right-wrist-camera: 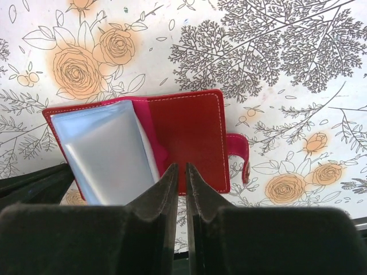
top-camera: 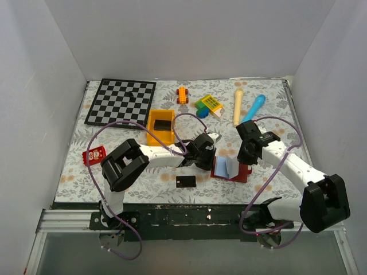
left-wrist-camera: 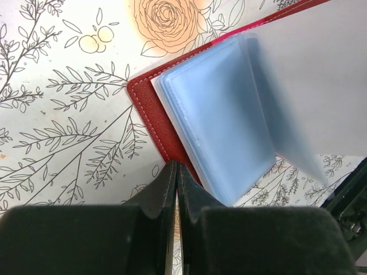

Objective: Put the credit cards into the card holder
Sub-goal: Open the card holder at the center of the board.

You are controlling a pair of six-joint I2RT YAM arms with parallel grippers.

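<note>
Maroon card holder [top-camera: 230, 169] lies open, pale blue pockets showing. Left gripper [left-wrist-camera: 176, 171] is fully closed and empty, tips at the holder's cover edge. Right gripper [right-wrist-camera: 182, 171] hangs over the holder, jaws a narrow slit apart, empty. One credit card [top-camera: 186, 181] lies left of the holder, apart.
</note>
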